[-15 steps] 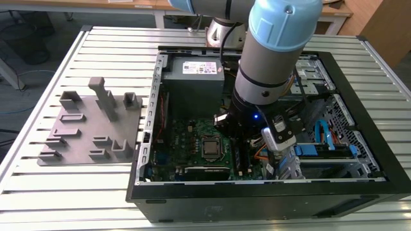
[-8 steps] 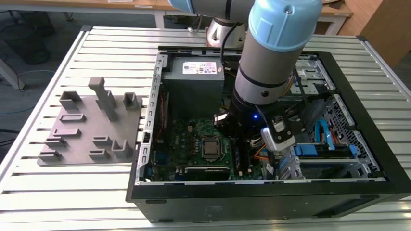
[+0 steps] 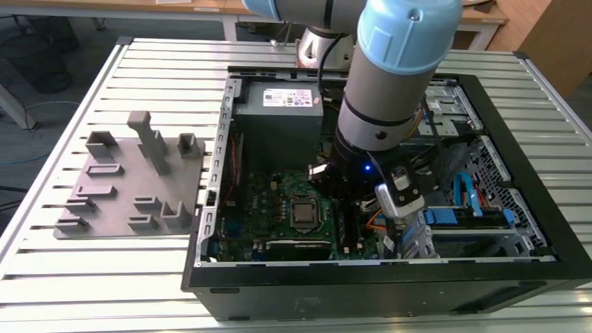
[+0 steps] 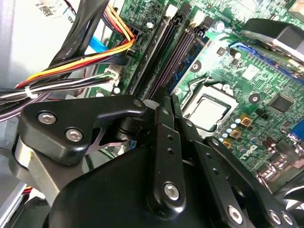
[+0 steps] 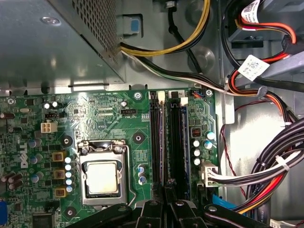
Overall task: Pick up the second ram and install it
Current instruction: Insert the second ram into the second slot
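In the first wrist view the second ram (image 5: 176, 142) stands on edge along the memory slots of the green motherboard (image 5: 95, 114). In the second wrist view it shows as a dark blue board (image 4: 190, 54) running away from the fingertips. My gripper (image 4: 168, 97) is low inside the computer case, with its black fingers (image 5: 156, 209) pressed close together on the stick's near end. I cannot tell how deep the stick sits in the slot. In the exterior view the arm (image 3: 379, 104) reaches down into the case and hides the gripper.
The grey holder tray (image 3: 129, 187) lies on the slatted table at the exterior view's left, with no stick in it. The processor socket (image 5: 102, 176) sits beside the slots. Cable bundles (image 4: 85, 61) hang close on the other side. The case walls (image 3: 370, 277) enclose the area.
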Controlling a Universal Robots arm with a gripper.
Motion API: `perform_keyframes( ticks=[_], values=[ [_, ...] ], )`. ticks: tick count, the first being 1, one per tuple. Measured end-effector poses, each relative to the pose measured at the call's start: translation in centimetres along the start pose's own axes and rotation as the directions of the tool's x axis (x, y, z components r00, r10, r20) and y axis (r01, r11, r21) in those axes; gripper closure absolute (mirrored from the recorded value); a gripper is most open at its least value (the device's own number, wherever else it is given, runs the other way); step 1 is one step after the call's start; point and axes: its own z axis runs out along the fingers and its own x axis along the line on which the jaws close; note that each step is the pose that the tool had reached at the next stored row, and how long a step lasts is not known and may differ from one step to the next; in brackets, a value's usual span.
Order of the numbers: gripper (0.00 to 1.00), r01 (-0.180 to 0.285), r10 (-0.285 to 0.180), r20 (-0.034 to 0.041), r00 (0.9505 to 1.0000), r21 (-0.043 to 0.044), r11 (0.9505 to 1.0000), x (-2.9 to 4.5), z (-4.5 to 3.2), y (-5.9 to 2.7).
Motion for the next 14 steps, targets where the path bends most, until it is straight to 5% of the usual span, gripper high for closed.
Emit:
perform_keyframes(
  ticks=[14],
  values=[
    [0.87, 0.000, 0.000, 0.0001, 1.0000, 0.0019, 1.0000, -0.09, 0.15, 0.21]
  ],
)
